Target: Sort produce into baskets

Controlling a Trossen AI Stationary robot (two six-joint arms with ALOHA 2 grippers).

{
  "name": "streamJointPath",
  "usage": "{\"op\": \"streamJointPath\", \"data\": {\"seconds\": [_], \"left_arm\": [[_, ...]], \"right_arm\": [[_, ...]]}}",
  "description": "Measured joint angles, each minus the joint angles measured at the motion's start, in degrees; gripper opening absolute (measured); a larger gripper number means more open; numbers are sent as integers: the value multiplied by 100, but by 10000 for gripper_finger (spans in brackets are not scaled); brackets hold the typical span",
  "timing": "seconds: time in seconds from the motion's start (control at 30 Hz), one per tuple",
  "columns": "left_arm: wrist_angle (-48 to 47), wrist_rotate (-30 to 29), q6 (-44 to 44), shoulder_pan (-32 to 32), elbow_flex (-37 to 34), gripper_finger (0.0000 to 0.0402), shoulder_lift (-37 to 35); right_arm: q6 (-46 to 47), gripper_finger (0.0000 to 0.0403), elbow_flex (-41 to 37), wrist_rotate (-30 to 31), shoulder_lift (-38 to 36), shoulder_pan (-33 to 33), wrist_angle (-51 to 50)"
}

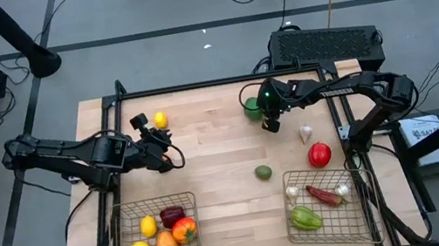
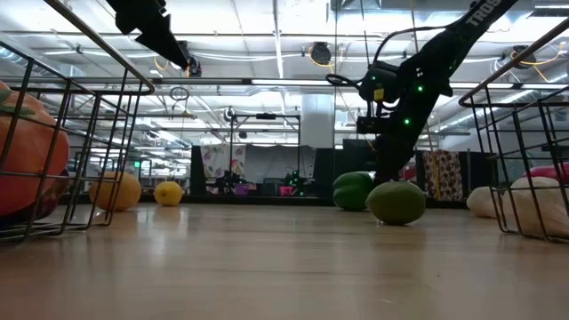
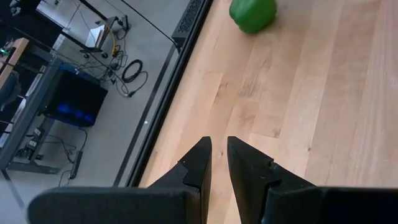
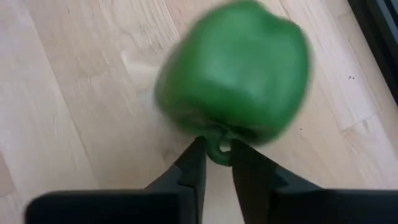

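Note:
A green pepper (image 1: 251, 107) lies on the wooden table near its far edge, stem toward my right gripper (image 4: 217, 163), which is closing on that stem. The low view shows the pepper (image 2: 353, 190) down on the table. My left gripper (image 1: 151, 134) hangs above the table's left part, shut and holding nothing (image 3: 219, 149). Loose produce lies around: a lemon (image 1: 160, 120), a garlic bulb (image 1: 306, 134), a red apple (image 1: 320, 155) and a small green fruit (image 1: 263, 172). Two wire baskets (image 1: 124, 244) (image 1: 365, 206) at the near edge hold more produce. My right gripper has the pepper's curved green stem (image 4: 219, 153) between its two fingertips (image 4: 194, 163). The fingers slant down from the table's right side. The pepper's body lies beyond the fingertips, and in the low view it rests on the table.
A dark frame rail (image 1: 222, 81) runs along the table's far edge, with a black box (image 1: 326, 42) behind it. The left basket holds lemons and red and orange fruit; the right basket holds a green pepper, a chili and garlic. Bare wood lies between the baskets.

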Motion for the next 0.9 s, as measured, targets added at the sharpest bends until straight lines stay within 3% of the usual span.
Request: {"op": "streamJointPath", "data": {"seconds": [0.23, 0.6, 0.77, 0.9], "left_arm": [[0, 2, 0, 0, 0, 61, 0], [0, 4, 0, -1, 0, 61, 0], [0, 2, 0, 0, 0, 61, 0], [0, 0, 4, 0, 0, 61, 0]], "right_arm": [[-23, 6, 0, 0, 0, 0, 15], [34, 5, 47, -155, -2, 38, -92], [51, 5, 423, -216, -7, 201, -899], [224, 4, 985, -819, -7, 357, -2008]]}}
